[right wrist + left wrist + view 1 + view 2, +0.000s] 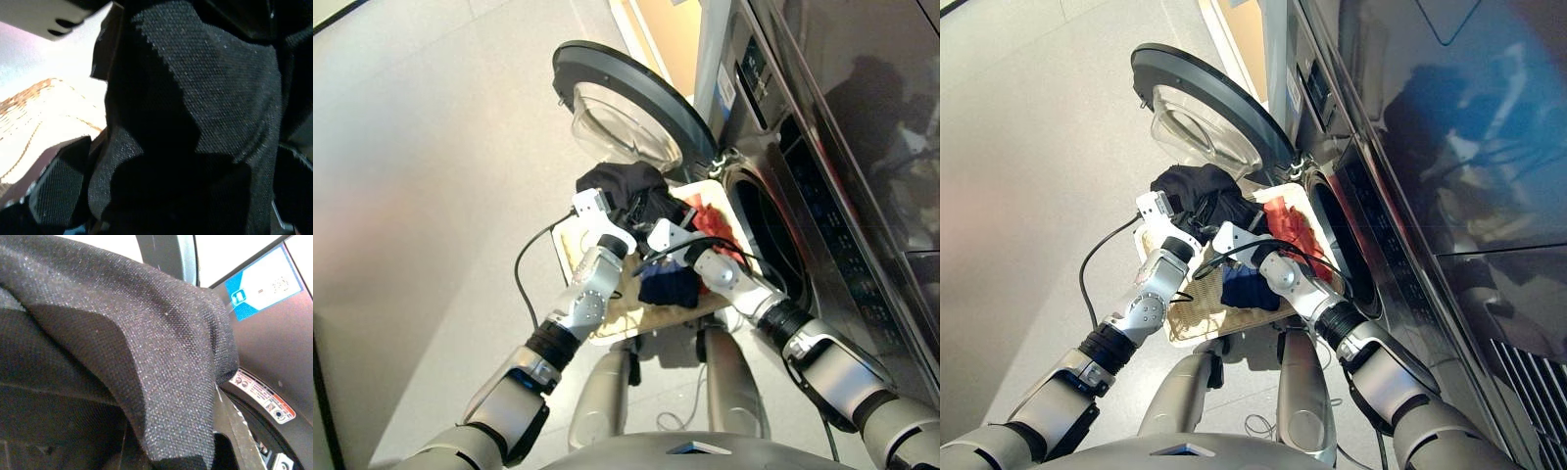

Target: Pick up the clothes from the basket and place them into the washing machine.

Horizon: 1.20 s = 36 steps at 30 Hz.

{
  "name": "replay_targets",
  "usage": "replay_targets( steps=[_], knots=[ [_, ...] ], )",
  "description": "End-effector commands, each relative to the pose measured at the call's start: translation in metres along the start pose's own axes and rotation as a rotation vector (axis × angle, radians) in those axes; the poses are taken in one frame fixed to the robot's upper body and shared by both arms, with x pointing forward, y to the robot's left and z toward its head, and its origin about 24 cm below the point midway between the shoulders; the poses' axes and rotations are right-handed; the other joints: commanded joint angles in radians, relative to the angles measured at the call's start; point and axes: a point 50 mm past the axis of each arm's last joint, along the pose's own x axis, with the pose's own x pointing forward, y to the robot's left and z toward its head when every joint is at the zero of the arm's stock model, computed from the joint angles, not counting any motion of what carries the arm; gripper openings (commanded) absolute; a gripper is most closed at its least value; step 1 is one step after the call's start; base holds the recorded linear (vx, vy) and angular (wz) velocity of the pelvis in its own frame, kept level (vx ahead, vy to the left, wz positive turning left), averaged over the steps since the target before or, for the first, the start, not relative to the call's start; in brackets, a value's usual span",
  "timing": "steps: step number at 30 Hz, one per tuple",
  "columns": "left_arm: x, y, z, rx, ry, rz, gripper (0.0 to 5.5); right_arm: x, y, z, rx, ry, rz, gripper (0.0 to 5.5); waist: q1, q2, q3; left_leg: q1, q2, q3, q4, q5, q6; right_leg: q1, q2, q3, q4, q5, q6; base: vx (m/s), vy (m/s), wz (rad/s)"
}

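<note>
Cloth hides both grippers' fingers, so I can't tell their grip; black garment point(625, 188) bunched above basket point(570, 257), porthole-bound.

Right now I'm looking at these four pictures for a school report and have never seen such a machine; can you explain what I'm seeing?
It is a two-armed humanoid robot doing laundry. The two wide pictures come from cameras in its head, looking down over its arms. The other two come from cameras on its wrists, so dark cloth fills them. Raised above the floor is a cream basket beside the washing machine, whose round door hangs open. In the basket lie a navy garment and a red-orange garment. The left claw and right claw are both at the black garment, bunched above the basket; the cloth hides their grip.
</note>
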Motion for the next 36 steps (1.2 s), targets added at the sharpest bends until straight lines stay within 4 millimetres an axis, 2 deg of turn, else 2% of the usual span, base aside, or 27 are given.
replay_targets(
  steps=[1, 4, 5, 7, 8, 11, 15, 19, 23, 27, 30, 36],
  knots=[
    [-0.009, -0.059, 0.006, -0.035, -0.008, -0.345, 0.00, 0.023, -0.026, 0.012, 0.005, 0.016, -0.135, 0.00, 0.031, 0.013, -0.025, 0.030, -0.027, -0.010, 0.070, -0.063, 0.002, 0.150, -0.033, -0.009, -0.141, -0.014, 0.096, 0.000, 0.000, 0.000],
    [-0.014, -0.056, -0.002, -0.004, 0.046, -0.364, 0.00, 0.022, -0.033, 0.006, 0.063, 0.041, -0.206, 0.00, 0.034, 0.017, -0.030, 0.030, -0.031, -0.008, 0.066, -0.063, 0.002, 0.150, -0.034, -0.007, -0.142, -0.014, 0.097, 0.000, 0.000, 0.000],
    [-0.013, -0.054, -0.003, -0.002, 0.047, -0.355, 0.28, 0.021, -0.034, 0.006, 0.094, 0.040, -0.227, 0.00, 0.033, 0.017, -0.030, 0.030, -0.031, -0.009, 0.066, -0.064, 0.003, 0.149, -0.035, -0.007, -0.141, -0.013, 0.097, 0.000, 0.000, 0.000],
    [-0.011, -0.050, -0.004, 0.008, 0.045, -0.333, 2.16, 0.017, -0.039, 0.001, 0.133, 0.057, -0.273, 0.00, 0.028, 0.018, -0.028, 0.030, -0.033, -0.008, 0.065, -0.064, 0.003, 0.145, -0.036, -0.006, -0.140, -0.012, 0.098, 0.000, 0.000, 0.000],
    [-0.009, -0.049, -0.003, 0.009, 0.037, -0.324, 5.50, 0.015, -0.040, -0.002, 0.169, 0.071, -0.302, 0.00, 0.026, 0.018, -0.026, 0.028, -0.033, -0.008, 0.065, -0.064, 0.004, 0.142, -0.037, -0.005, -0.139, -0.011, 0.098, 0.000, 0.000, 0.000],
    [-0.009, -0.042, 0.004, 0.034, 0.007, -0.287, 5.50, 0.006, -0.043, -0.019, 0.277, 0.140, -0.414, 0.00, 0.022, 0.021, -0.021, 0.024, -0.035, -0.006, 0.064, -0.065, 0.005, 0.134, -0.038, -0.002, -0.138, -0.009, 0.099, 0.000, 0.000, 0.000],
    [-0.011, -0.017, 0.019, 0.081, -0.072, -0.153, 5.50, -0.013, -0.044, -0.042, 0.410, 0.225, -0.567, 0.00, 0.015, 0.026, -0.013, 0.009, -0.039, -0.002, 0.068, -0.067, 0.007, 0.113, -0.041, 0.000, -0.130, -0.007, 0.100, 0.000, 0.000, 0.000],
    [-0.015, 0.005, 0.020, 0.064, -0.113, -0.041, 5.50, -0.029, -0.055, -0.058, 0.427, 0.285, -0.692, 0.00, 0.011, 0.031, -0.006, -0.010, -0.045, 0.003, 0.069, -0.068, 0.010, 0.090, -0.045, 0.007, -0.124, -0.004, 0.101, 0.000, 0.000, 0.000],
    [-0.021, 0.029, 0.023, 0.056, -0.182, 0.121, 5.50, -0.041, -0.073, -0.064, 0.460, 0.297, -0.847, 0.00, 0.010, 0.034, 0.005, -0.029, -0.048, 0.008, 0.067, -0.067, 0.011, 0.062, -0.047, 0.012, -0.120, 0.000, 0.102, 0.000, 0.000, 0.000],
    [-0.023, 0.052, 0.024, 0.186, -0.207, 0.325, 5.50, -0.046, -0.087, -0.065, 0.462, 0.303, -0.950, 0.00, 0.007, 0.036, 0.019, -0.062, -0.051, 0.004, 0.073, -0.063, 0.010, 0.025, -0.049, 0.014, -0.107, 0.001, 0.100, 0.000, 0.000, 0.000],
    [-0.025, 0.066, 0.023, 0.322, -0.186, 0.420, 5.50, -0.049, -0.107, -0.061, 0.448, 0.286, -1.078, 0.00, 0.010, 0.045, 0.031, -0.106, -0.055, 0.007, 0.082, -0.061, 0.009, -0.024, -0.053, 0.017, -0.092, 0.001, 0.099, 0.000, 0.000, 0.000],
    [-0.029, 0.079, 0.024, 0.509, -0.149, 0.497, 5.50, -0.071, -0.185, -0.053, 0.393, 0.286, -1.442, 0.00, 0.036, 0.073, 0.040, -0.245, -0.061, 0.011, 0.123, -0.066, 0.014, -0.180, -0.062, 0.032, -0.035, -0.003, 0.096, -0.012, 0.028, 0.021]
  ],
)
